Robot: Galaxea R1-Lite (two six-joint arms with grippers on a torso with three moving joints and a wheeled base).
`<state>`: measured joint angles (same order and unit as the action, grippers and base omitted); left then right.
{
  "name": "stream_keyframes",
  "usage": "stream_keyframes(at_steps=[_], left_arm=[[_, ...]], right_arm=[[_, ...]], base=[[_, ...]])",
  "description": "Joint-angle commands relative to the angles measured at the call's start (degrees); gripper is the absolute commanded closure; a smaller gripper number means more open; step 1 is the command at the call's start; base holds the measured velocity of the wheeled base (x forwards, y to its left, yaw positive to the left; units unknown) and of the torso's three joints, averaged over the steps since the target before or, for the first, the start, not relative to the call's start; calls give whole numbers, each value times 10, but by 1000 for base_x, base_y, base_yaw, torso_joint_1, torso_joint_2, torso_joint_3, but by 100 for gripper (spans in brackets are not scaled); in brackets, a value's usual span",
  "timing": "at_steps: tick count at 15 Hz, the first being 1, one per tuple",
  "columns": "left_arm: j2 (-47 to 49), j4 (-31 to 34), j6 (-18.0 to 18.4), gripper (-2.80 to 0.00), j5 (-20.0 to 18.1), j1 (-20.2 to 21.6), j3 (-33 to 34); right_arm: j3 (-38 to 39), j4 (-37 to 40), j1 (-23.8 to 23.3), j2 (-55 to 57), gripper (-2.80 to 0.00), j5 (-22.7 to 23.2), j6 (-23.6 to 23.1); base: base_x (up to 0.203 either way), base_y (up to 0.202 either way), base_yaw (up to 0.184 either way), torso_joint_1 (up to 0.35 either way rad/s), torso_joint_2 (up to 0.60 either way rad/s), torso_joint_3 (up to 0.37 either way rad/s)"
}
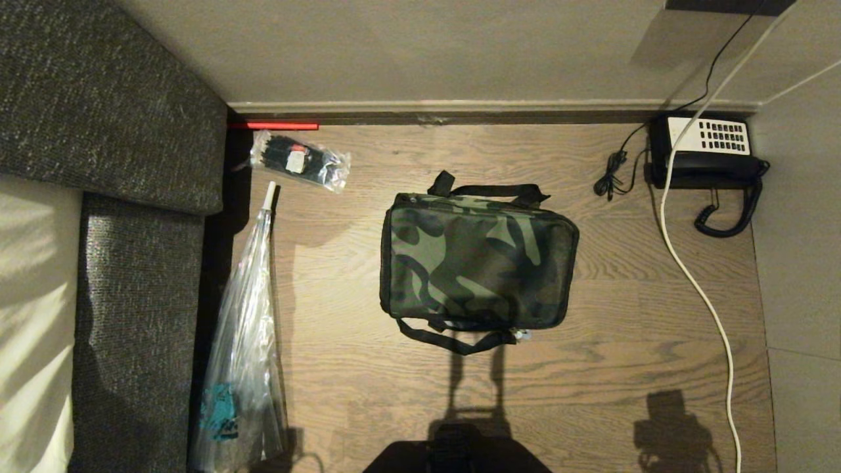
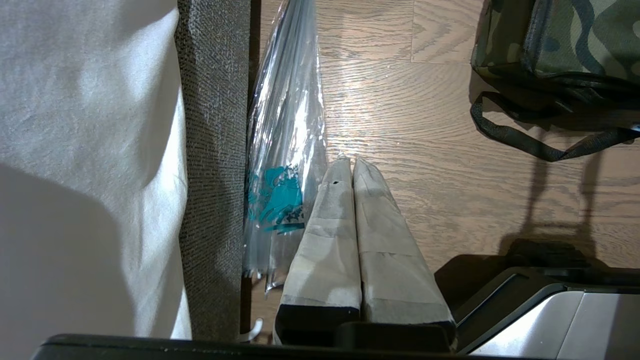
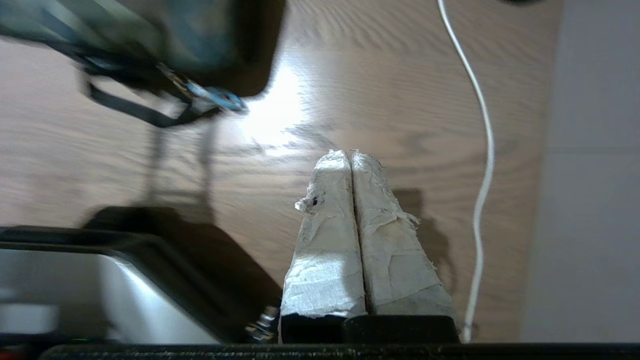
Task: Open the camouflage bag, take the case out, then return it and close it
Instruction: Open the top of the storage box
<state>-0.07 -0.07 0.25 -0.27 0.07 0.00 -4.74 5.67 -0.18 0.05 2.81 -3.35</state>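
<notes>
Head view first: the camouflage bag lies flat in the middle of the wooden floor, zipped shut, one black strap on its far side and one on its near side. Neither arm shows here. To the left, a long clear plastic bag lies along the grey sofa, with a smaller clear packet beyond it. Far right, a desk telephone sits by the wall, and a white cable runs toward the near edge.

Left wrist view now: the left gripper hangs over bare floor just beside the long plastic bag, its taped fingers pressed together and holding nothing. The camouflage bag's corner and near strap are well apart from it.

Right wrist view: the right gripper is also fully closed and empty, above the floor between the bag's near corner and the white cable.
</notes>
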Motion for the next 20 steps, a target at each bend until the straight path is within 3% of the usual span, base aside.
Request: stream_keyframes(at_steps=[1,3,9,11,13,17,20], left_arm=[[1,0,0,0,0,0,1],[1,0,0,0,0,0,1],[1,0,0,0,0,0,1],[1,0,0,0,0,0,1],[1,0,0,0,0,0,1],[1,0,0,0,0,1,1],[1,0,0,0,0,0,1]], right_arm=[[-129,129,0,1,0,38,15],[-249,214,0,46,0,76,45],[-345,298,19,435,0,127,70],[-383,305,53,553,0,109,84],[-405,254,127,684,0,62,127],[-373,23,302,831,0,-14,189],[-306,-132,371,904,0,-40,198]], base=[[0,0,0,0,0,0],[0,0,0,0,0,0],[0,0,0,0,0,0],[0,0,0,0,0,0],[0,0,0,0,0,0],[0,0,0,0,0,0],[0,0,0,0,0,0]])
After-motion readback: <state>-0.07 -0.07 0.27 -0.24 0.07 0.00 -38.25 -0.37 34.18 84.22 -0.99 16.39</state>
